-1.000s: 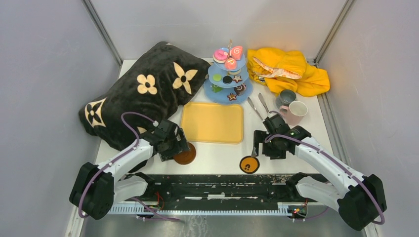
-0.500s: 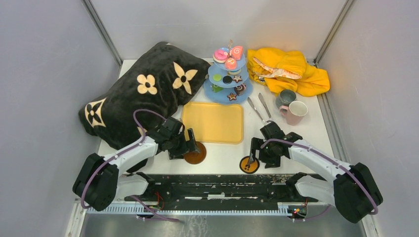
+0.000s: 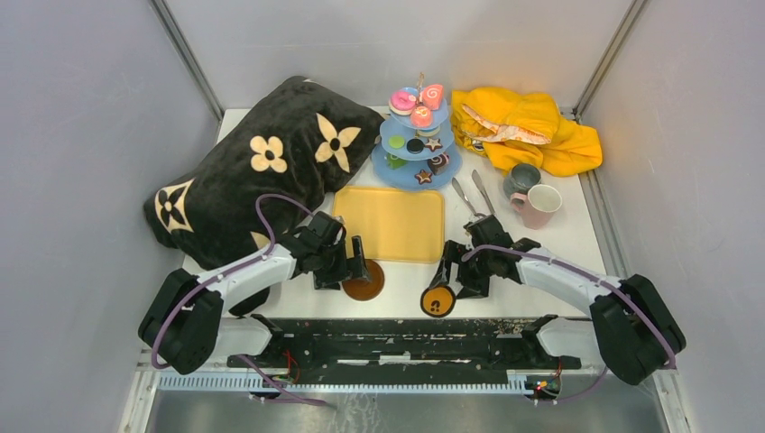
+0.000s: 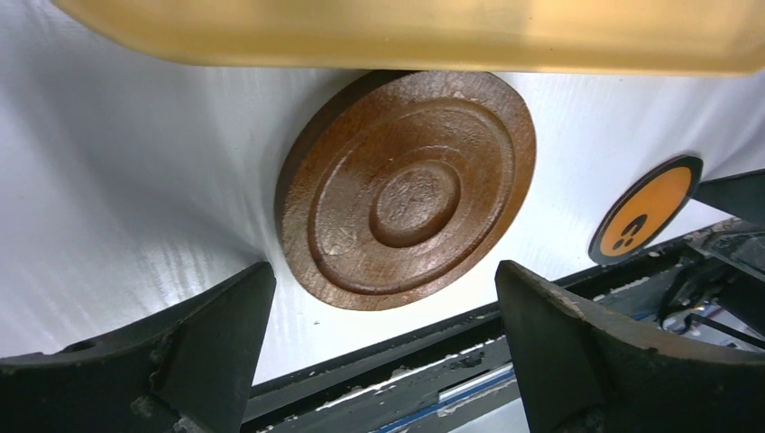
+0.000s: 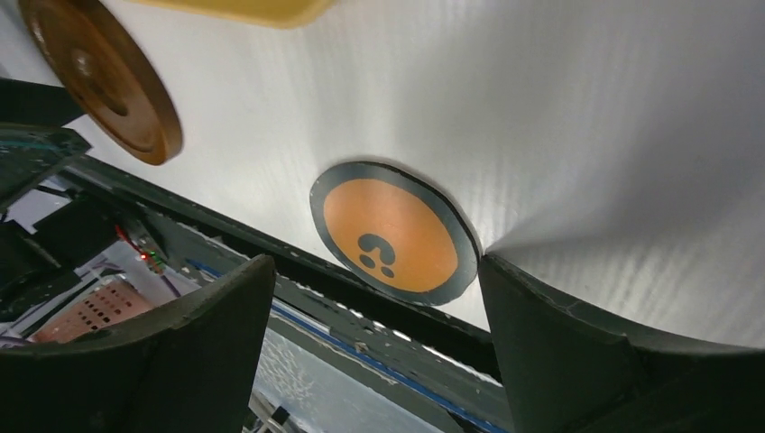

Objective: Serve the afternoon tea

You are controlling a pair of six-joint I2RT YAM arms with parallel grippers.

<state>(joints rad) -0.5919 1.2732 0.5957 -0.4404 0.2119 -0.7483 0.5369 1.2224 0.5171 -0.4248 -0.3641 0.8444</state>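
Brown coaster (image 4: 406,188): lies flat on the tabletop (image 3: 406,281), just beside the near edge of the yellow tray (image 3: 390,224), toward its left corner.
Orange coaster (image 5: 394,231): flat, nearer than the tray's right corner, at the tabletop's front rim.
Left gripper (image 4: 383,284): jaws spread wide, one either side of the brown coaster, bare tabletop showing on both sides; nothing grasped.
Right gripper (image 5: 377,266): jaws released, straddling the orange coaster; its rim sits right against one jaw and clear of the other.
Left wrist view only: the raised rings on the brown coaster, and the gaps beside each jaw, which the top view hides.
Right wrist view: the dark rim and black marks on the orange face; the brown coaster shows at a slant at upper left.
Top view only: light-blue three-tier stand (image 3: 406,174) behind the tray's far edge, carrying toy sweets (image 3: 421,115); pink cup (image 3: 539,206) and grey mug (image 3: 521,178) right of the tray, touching; two knives between tray and cups.
Further out: black flowered cushion (image 3: 262,171) left of the tray; yellow cloth (image 3: 528,126) behind the cups.
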